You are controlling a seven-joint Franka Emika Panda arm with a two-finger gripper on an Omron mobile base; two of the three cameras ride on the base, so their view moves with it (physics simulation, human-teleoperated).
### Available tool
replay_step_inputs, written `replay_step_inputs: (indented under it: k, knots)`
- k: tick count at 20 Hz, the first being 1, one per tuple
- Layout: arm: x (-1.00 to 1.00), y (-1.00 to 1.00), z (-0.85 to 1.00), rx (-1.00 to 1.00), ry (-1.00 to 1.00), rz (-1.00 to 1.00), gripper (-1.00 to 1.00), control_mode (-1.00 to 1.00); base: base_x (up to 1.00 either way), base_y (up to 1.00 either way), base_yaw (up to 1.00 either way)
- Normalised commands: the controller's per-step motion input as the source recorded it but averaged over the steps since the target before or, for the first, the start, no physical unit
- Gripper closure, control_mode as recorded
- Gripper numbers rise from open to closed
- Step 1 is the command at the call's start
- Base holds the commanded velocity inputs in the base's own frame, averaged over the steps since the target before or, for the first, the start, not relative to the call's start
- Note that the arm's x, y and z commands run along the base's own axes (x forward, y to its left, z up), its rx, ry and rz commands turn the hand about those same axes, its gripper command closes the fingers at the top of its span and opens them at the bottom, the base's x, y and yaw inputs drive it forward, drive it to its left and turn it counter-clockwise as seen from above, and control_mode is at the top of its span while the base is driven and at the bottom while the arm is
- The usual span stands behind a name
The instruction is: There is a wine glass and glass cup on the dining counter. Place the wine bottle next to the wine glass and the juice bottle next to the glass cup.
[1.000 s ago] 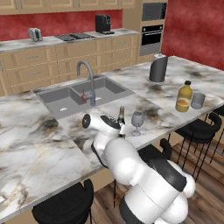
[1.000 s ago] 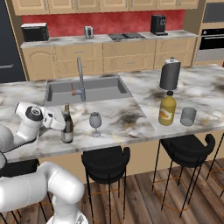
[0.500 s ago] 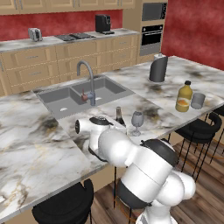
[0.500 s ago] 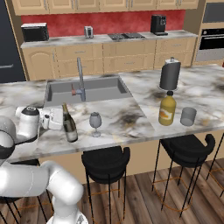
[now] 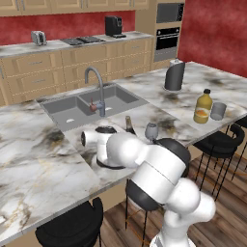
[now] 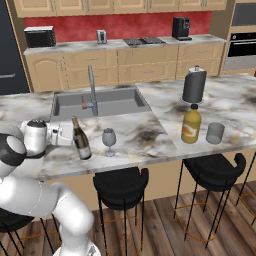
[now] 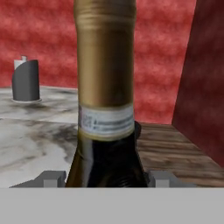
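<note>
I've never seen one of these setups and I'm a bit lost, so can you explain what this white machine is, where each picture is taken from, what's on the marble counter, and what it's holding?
These are rendered pictures of a simulated kitchen. The white machine is a robot arm on a base that can drive. Two cameras ride on that base, behind the arm on either side, and look down over the dining counter. The third camera sits on the hand and looks along the pincer.

On the counter, the wine bottle leans to the left just beside the wine glass, near the sink. Further along stand the juice bottle and the glass cup, with a tall dark cylinder behind them.

The pincer is closed on the wine bottle; in the hand view the bottle's gold neck rises between the two finger tips.
</note>
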Motion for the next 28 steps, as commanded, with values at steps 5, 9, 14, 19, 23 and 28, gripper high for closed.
replay_step_inputs:
  k: [5, 9, 14, 19, 23, 28]
  knots:
    - [0.16, -0.01, -0.04, 0.00, 0.00, 0.00, 1.00, -1.00, 0.00, 0.00, 0.00]
    - [0.04, -0.01, -0.08, 0.00, -0.02, 0.00, 1.00, -1.00, 0.00, 0.00, 0.00]
    - [0.00, -0.08, -0.10, 0.00, -0.02, 0.00, 1.00, -1.00, 0.00, 0.00, 0.00]
    - [0.04, -0.12, -0.12, 0.00, -0.01, 0.00, 1.00, -1.00, 0.00, 0.00, 0.00]
    - [0.09, -0.15, -0.10, 0.00, -0.01, 0.01, 1.00, -1.00, 0.00, 0.00, 0.00]
    - [0.05, -0.18, -0.09, 0.01, -0.02, 0.08, 1.00, -1.00, 0.00, 0.00, 0.00]
